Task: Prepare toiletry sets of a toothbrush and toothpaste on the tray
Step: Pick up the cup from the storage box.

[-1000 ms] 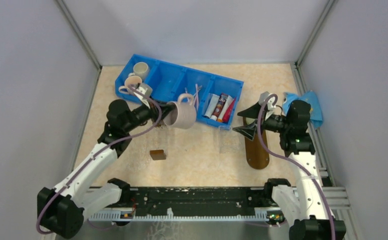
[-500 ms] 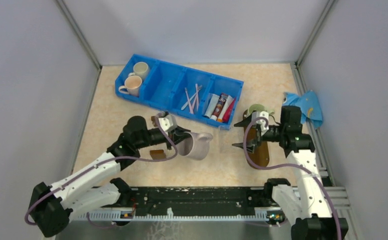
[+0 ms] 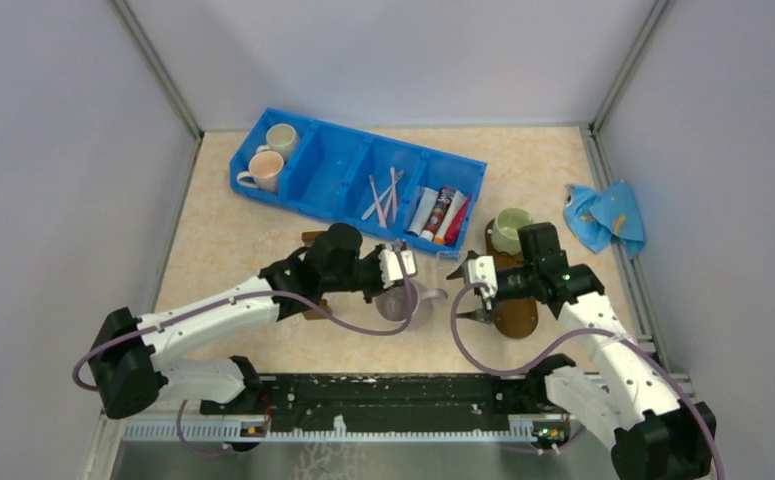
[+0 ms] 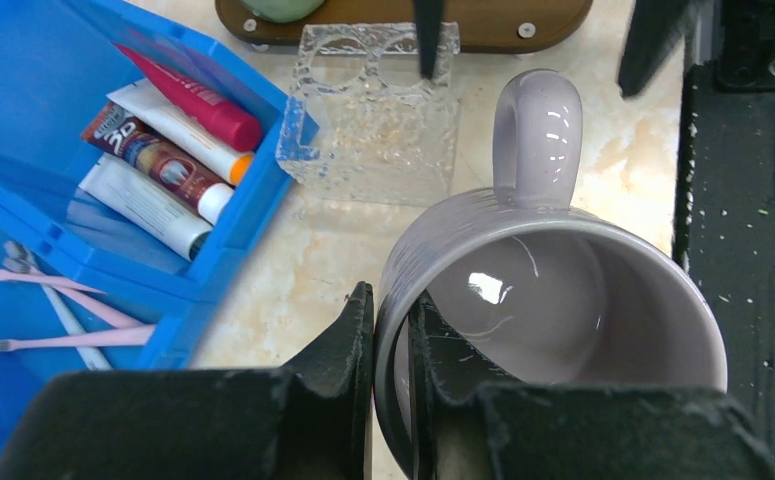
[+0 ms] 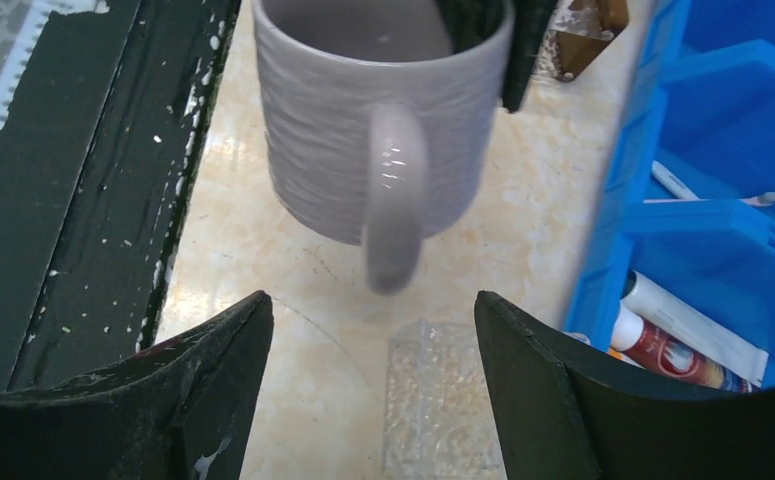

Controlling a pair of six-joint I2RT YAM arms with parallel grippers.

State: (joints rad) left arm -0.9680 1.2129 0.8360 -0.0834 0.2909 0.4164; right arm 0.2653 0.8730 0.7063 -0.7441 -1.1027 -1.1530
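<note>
The left fingers [image 4: 361,340] pinch a pale purple mug [image 4: 563,290] by its rim. The right fingers [image 5: 218,390] are spread wide by its handle [image 5: 393,200]. Toothbrushes [image 3: 383,197] and toothpaste tubes [image 3: 441,213] lie in the blue bin [image 3: 333,160], with the brown tray [image 3: 516,319] beside it.

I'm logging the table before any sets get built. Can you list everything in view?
bin: 1, blue, back centre
white mug: 1, white, bin's left end
pinkish mug: 1, pinkish, beside it
toothbrushes: about 3, pink and white, in bin
tubes: 4, white, red, dark, bin's right end
holder: 1, clear, between bin and tray
tray: 1, dark brown, right
green mug: 1, green, tray's far end
lilac mug: 1, lilac, centre
cloth: 1, blue, far right
block: 1, brown, partly under left arm
left claw: shut on lilac mug's rim
right claw: open, facing its handle
</note>
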